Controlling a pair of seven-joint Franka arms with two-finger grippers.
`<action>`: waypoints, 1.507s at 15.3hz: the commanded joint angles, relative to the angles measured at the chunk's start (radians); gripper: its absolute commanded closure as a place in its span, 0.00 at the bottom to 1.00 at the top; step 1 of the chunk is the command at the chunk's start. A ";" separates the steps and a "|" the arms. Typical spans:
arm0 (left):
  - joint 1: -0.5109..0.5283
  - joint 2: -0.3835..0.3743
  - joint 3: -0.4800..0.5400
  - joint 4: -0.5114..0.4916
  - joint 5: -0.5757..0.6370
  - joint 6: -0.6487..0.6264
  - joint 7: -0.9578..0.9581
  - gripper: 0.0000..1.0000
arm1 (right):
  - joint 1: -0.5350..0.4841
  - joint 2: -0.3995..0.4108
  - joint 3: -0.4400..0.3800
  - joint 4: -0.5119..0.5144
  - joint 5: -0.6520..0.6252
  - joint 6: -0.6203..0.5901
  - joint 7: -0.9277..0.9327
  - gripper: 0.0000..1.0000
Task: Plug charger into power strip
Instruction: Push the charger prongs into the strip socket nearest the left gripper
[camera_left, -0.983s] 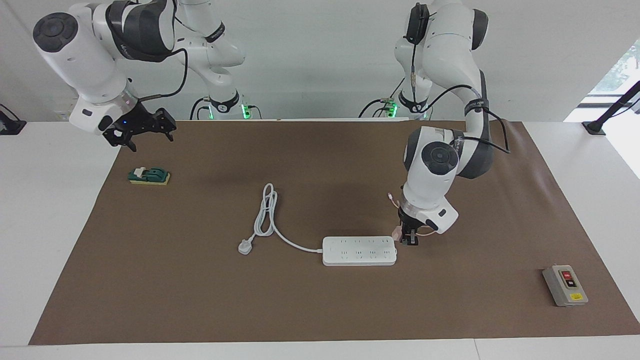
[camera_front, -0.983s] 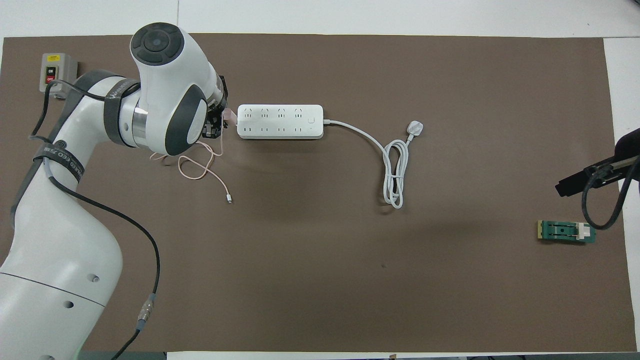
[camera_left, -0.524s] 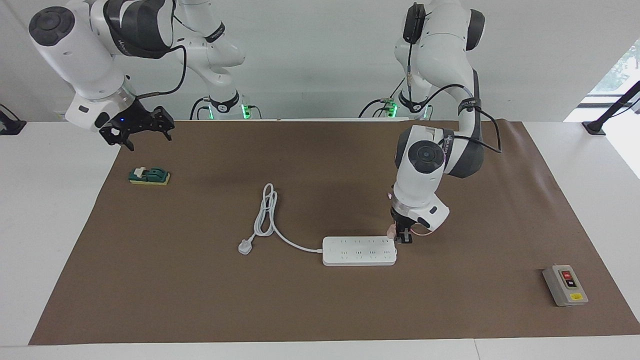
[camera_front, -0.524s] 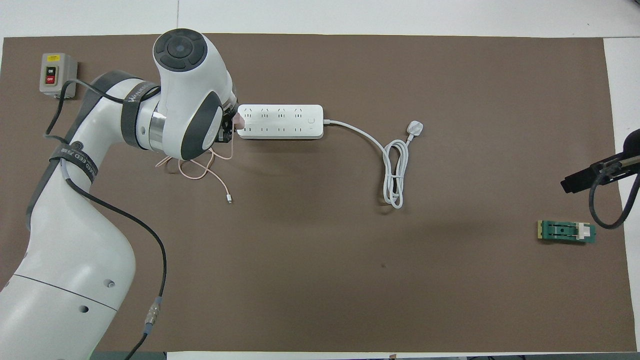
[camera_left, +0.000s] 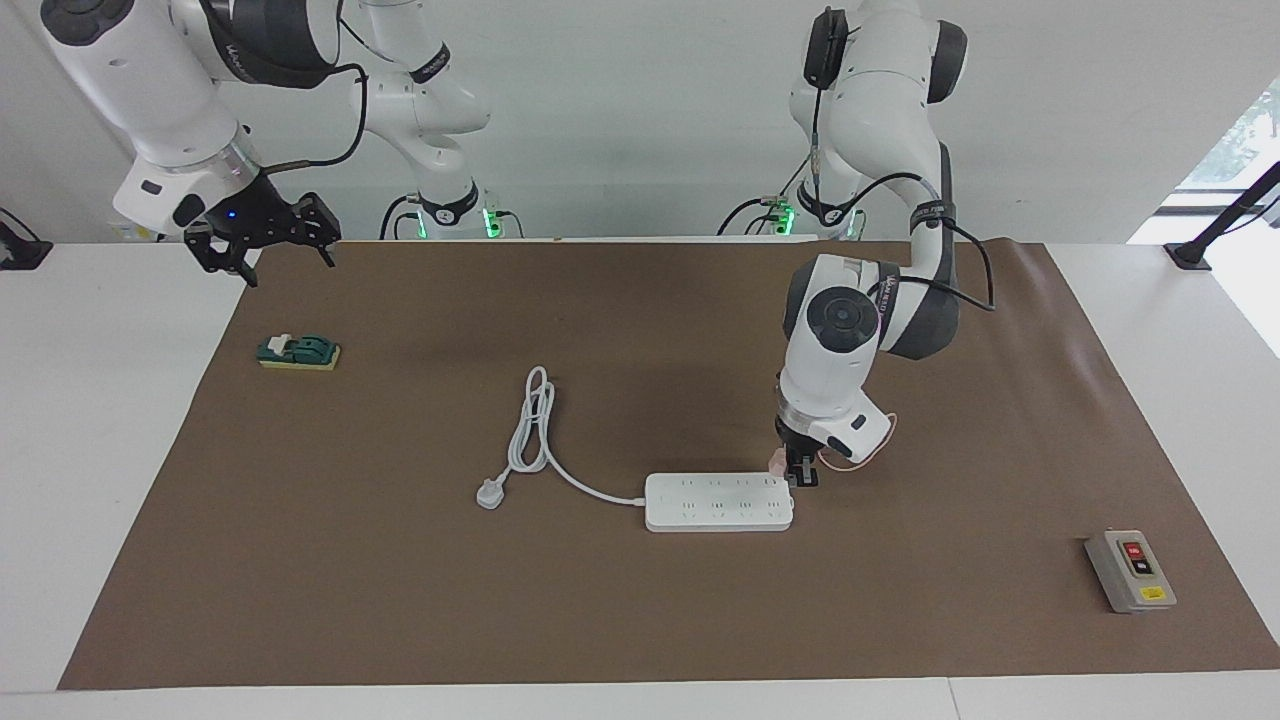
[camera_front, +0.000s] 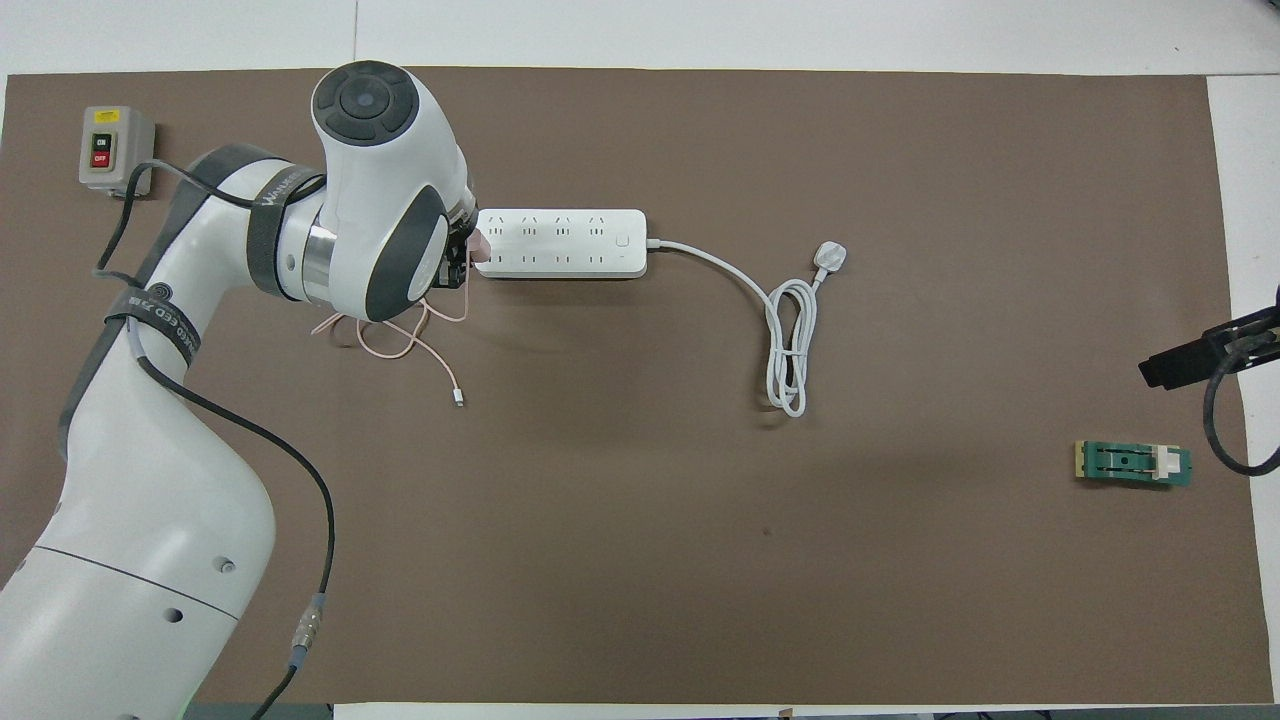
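Note:
The white power strip (camera_left: 718, 502) (camera_front: 560, 243) lies flat on the brown mat, its sockets facing up. My left gripper (camera_left: 800, 473) hangs low at the strip's end toward the left arm's side, shut on the small pink charger (camera_left: 778, 462) (camera_front: 479, 243). The charger sits at the edge of that end of the strip. Whether its prongs touch a socket cannot be seen. Its thin pink cable (camera_front: 400, 340) trails in loops on the mat, nearer to the robots than the strip. My right gripper (camera_left: 262, 245) is open and raised over the mat's edge at the right arm's end.
The strip's thick white cord coils to a white three-pin plug (camera_left: 490, 493) (camera_front: 832, 256). A grey box with red and black buttons (camera_left: 1130, 570) (camera_front: 113, 148) stands at the left arm's end. A small green block (camera_left: 298, 352) (camera_front: 1133, 464) lies below the right gripper.
The left gripper has barely moved the charger at the strip's end. The right arm has lifted only slightly.

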 joint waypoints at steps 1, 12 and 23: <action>-0.020 0.006 0.018 -0.005 0.020 0.021 -0.023 1.00 | 0.000 -0.007 0.003 -0.004 -0.016 -0.010 -0.009 0.00; -0.034 0.020 0.018 -0.034 0.020 0.080 -0.023 1.00 | 0.001 -0.007 0.004 -0.004 -0.016 -0.010 -0.009 0.00; -0.032 0.016 0.018 -0.069 0.032 0.096 -0.023 1.00 | 0.001 -0.007 0.004 -0.005 -0.016 -0.010 -0.009 0.00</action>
